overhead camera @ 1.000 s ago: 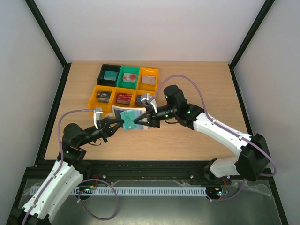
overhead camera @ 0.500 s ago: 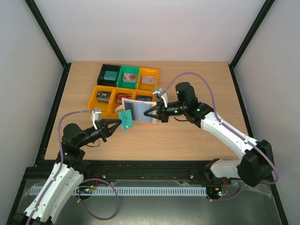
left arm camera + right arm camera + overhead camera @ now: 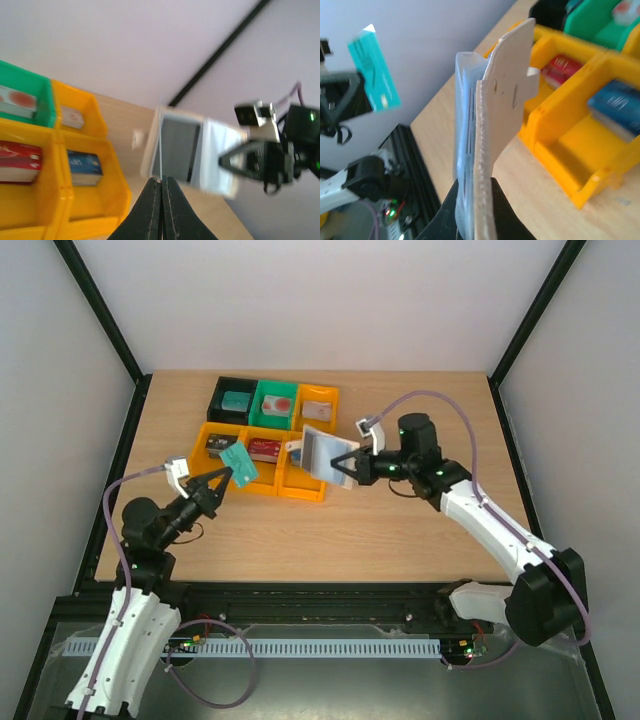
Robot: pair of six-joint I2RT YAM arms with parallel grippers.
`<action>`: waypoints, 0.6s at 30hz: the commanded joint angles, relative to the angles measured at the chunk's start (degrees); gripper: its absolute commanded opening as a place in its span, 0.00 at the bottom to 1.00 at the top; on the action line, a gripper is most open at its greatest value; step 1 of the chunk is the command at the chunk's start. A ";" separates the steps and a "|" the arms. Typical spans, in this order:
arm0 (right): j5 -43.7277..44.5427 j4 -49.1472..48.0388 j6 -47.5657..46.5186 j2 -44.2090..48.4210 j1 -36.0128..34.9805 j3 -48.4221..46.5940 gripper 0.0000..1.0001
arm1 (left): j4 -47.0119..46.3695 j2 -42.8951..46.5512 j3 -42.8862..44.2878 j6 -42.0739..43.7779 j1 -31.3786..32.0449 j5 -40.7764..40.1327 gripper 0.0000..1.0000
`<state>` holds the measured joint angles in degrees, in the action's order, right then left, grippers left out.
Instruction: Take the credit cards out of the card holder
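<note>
— Two end effectors, both gripping something?
— Yes. The left end effector (image 3: 222,478) is pinched shut on a teal credit card (image 3: 238,462), held in the air over the worktop (image 3: 400,540), near the orange bins (image 3: 300,493).
— And the card holder (image 3: 325,452)?
— Clamped in the right end effector (image 3: 345,468), spread open, raised above the front bins, well apart from the card.

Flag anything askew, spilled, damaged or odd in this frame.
Nothing stands out. The left gripper pinches the teal card in the air, the right gripper holds the open wallet near the bins; nothing spilled or damaged.
</note>
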<state>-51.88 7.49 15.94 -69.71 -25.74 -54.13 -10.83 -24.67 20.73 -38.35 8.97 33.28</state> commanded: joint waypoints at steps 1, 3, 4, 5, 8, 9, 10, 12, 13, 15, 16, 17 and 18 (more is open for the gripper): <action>-5.81 3.11 2.01 -2.77 -6.41 2.36 0.02 | -2.26 0.14 1.18 -11.79 -4.52 -5.79 0.02; -9.61 2.20 1.31 -3.87 -11.86 3.81 0.02 | -4.24 -0.46 0.69 -15.04 -6.14 -4.47 0.02; -10.29 1.74 1.16 -4.66 -14.36 4.23 0.02 | -5.19 -0.58 0.63 -15.04 -6.60 -3.79 0.02; -10.47 1.06 1.17 -5.63 -16.48 4.77 0.02 | -5.77 -0.57 0.71 -14.71 -6.80 -3.51 0.02; -11.71 -5.42 5.04 -9.23 -19.58 7.58 0.02 | -6.26 -0.37 0.65 -14.79 -7.35 -2.83 0.02; -12.17 -8.48 6.76 -10.45 -19.69 8.79 0.02 | -6.75 -0.34 0.41 -15.09 -7.45 -2.29 0.02; -11.82 -10.73 7.99 -12.11 -19.71 9.62 0.02 | -7.07 -0.26 0.36 -15.17 -7.52 -1.92 0.02; -10.43 -10.88 7.46 -15.62 -19.72 9.57 0.02 | -7.10 -0.03 0.29 -15.26 -7.57 -1.62 0.02; -10.34 -10.03 6.97 -17.74 -19.76 9.07 0.02 | -7.19 0.04 0.32 -15.29 -7.63 -1.51 0.02; -10.30 -6.93 5.08 -22.36 -19.73 7.72 0.02 | -8.04 0.21 0.21 -15.43 -7.64 -0.98 0.02; -9.51 -4.43 3.82 -24.10 -19.73 6.82 0.02 | -8.66 0.23 0.18 -15.32 -7.65 -0.23 0.02; -8.54 -0.39 1.97 -25.55 -19.71 5.94 0.02 | -9.04 0.23 0.17 -15.04 -7.65 0.45 0.02; -7.46 1.83 0.62 -26.49 -19.51 5.20 0.02 | -9.11 0.35 0.19 -14.81 -7.65 0.96 0.02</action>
<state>-61.19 2.31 20.75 -92.40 -45.65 -45.67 -16.58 -25.04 20.91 -52.75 1.65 31.33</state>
